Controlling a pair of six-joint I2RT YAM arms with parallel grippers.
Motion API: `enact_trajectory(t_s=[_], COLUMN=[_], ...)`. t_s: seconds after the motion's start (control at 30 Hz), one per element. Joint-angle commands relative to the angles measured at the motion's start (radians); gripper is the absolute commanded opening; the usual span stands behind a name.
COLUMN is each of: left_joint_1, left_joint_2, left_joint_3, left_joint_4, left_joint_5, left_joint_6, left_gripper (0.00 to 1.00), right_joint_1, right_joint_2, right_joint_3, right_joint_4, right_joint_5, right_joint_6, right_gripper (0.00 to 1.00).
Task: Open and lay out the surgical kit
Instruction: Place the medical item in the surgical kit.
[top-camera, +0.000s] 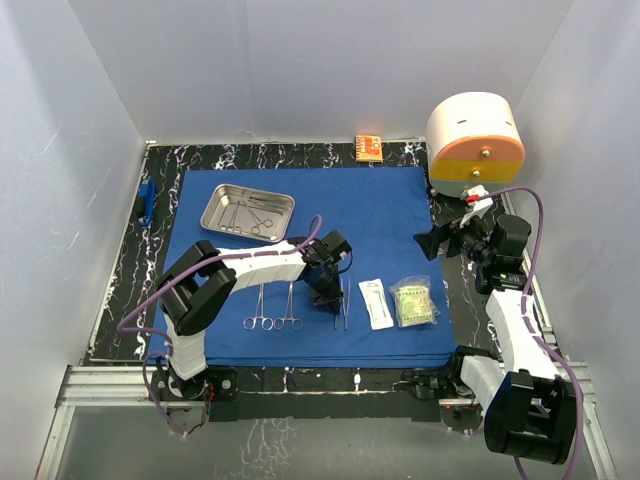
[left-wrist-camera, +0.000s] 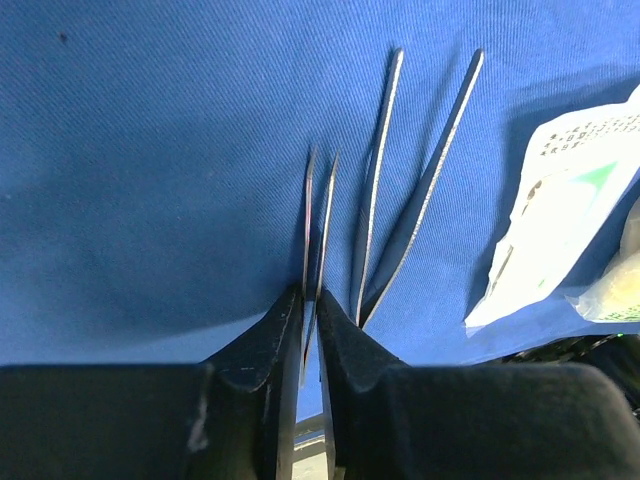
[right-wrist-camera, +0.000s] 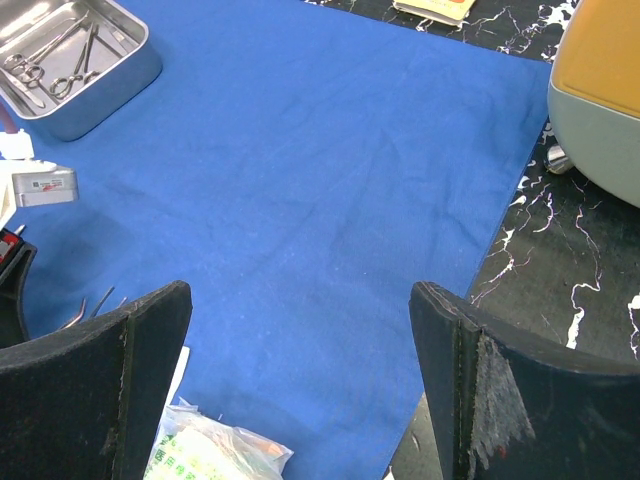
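1 cream-and-orange cylinder (top-camera: 475, 140) (far right), 1 orange box (top-camera: 369, 148).
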Motion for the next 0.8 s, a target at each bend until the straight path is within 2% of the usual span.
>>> enact_trajectory(t_s=[0.0, 0.77], left_joint_1=[-0.004, -0.004], left_joint_2=[0.013, -0.03], left_joint_3=[-0.039, -0.046], left_joint_4=[-0.022, -0.028], left_joint_5=[0.007, 0.006], left_joint_6=[-0.013, -0.001], left_gripper=[0.11, 0.21], right_joint_1=[-0.005, -0.005], right_joint_2=[-0.021, -0.026], right_joint_3=[0.0, -0.002], right_joint_4=[0.048, 0.05], right_joint_5=[-0.009, -0.01], right_joint_6=[0.004, -0.006], right_gripper=[0.9, 0.9])
